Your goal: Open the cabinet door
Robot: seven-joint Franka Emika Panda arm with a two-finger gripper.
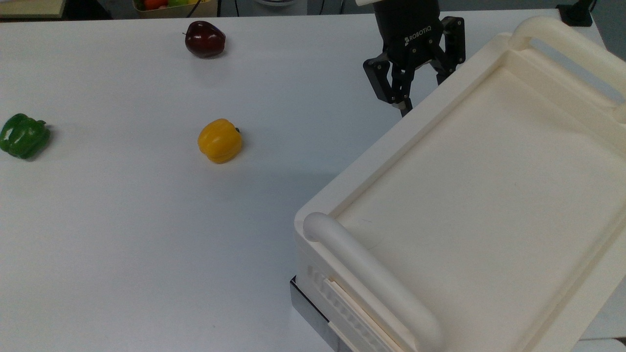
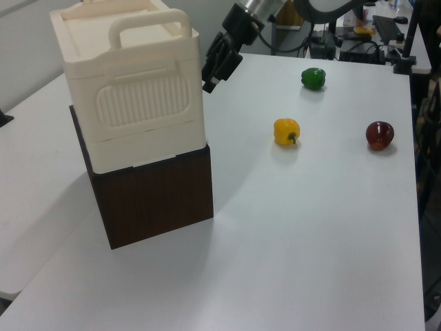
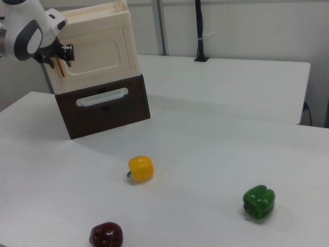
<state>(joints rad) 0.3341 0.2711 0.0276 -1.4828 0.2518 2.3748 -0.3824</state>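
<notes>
The cream cabinet [image 1: 489,186] stands on a dark brown base. In the right view its door [image 3: 100,50] faces the camera, flat against the cabinet front, with a small copper-brown handle [image 3: 63,67] near the right view's left edge. My black gripper [image 1: 424,93] hangs open at the cabinet's far corner in the top view. Both fingers show beside the rim. In the right view the gripper [image 3: 61,56] sits just at the door handle. In the left view the gripper [image 2: 212,74] is close beside the cabinet's upper right corner.
A yellow pepper [image 1: 219,140], a green pepper [image 1: 23,135] and a dark red apple [image 1: 205,39] lie apart on the white table [image 1: 122,220]. The brown base [image 3: 105,105] carries a cream bar handle [image 3: 102,97]. Thick bar handles [image 1: 371,278] rim the cabinet top.
</notes>
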